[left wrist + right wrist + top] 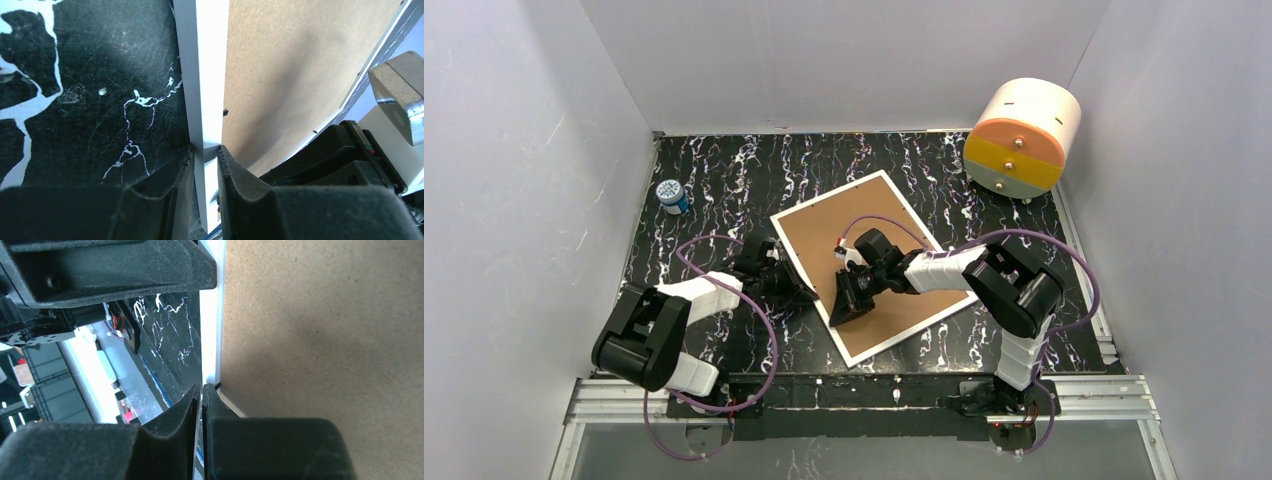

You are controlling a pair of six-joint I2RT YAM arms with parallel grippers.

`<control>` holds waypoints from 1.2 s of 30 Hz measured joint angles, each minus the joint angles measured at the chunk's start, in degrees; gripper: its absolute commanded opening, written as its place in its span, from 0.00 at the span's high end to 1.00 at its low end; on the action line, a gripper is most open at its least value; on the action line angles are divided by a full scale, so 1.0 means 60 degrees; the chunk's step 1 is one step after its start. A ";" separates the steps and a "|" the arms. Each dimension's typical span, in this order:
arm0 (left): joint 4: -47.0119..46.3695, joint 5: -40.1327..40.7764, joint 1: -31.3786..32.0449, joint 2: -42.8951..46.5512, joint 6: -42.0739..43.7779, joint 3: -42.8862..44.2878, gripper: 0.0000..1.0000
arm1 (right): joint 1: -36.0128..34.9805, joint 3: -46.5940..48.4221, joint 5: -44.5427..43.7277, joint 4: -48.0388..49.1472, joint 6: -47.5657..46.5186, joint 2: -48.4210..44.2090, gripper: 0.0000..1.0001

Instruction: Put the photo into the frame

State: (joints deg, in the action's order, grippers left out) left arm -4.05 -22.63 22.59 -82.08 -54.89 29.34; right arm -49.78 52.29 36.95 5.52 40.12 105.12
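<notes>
The frame (864,225) lies face down and askew in the middle of the black marbled bench (724,170), its brown fibreboard back up. The left pincer (206,150) is clamped across the narrow white rim on the frame's left edge. The right pincer (202,390) sits just beside it at the same edge, jaws almost together with only a pale sliver between them; I cannot tell whether it grips anything.

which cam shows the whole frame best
Top external: the frame lies back up, nearly its whole white outline in view. Left wrist shows just a strip of rim beside brown back; right wrist mostly brown back.
</notes>
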 measured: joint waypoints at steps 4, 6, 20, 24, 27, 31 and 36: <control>0.0051 0.0055 0.0011 0.0000 -0.0237 -0.0011 0.84 | 0.0007 0.0033 -0.0138 -0.0084 0.0036 0.0058 0.86; 0.0073 0.0084 0.0015 0.0004 -0.0328 -0.0018 0.84 | 0.0007 0.0095 -0.0208 -0.0189 0.0018 0.0066 0.86; 0.0127 0.0142 0.0026 0.0004 -0.0535 -0.0015 0.85 | 0.0084 0.0189 -0.0171 -0.0401 -0.0011 0.0149 0.77; 0.0146 0.0149 0.0026 0.0007 -0.0539 -0.0015 0.85 | 0.0113 0.0186 -0.0069 -0.0353 0.0036 0.0178 0.69; 0.0149 0.0164 0.0033 0.0011 -0.0539 -0.0015 0.85 | 0.0117 0.0168 0.0047 -0.0244 0.0098 0.0178 0.61; 0.0149 0.0164 0.0036 0.0011 -0.0539 -0.0015 0.85 | 0.0146 0.0127 0.0200 -0.0091 0.0215 0.0182 0.55; 0.0153 0.0168 0.0036 0.0011 -0.0532 -0.0015 0.85 | 0.0153 0.0120 0.0237 -0.0062 0.0353 0.0182 0.52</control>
State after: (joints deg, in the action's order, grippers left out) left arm -3.14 -21.63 22.81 -82.02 -58.08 29.26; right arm -48.86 53.01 38.37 5.15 42.24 106.21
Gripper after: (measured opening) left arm 0.192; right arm 0.448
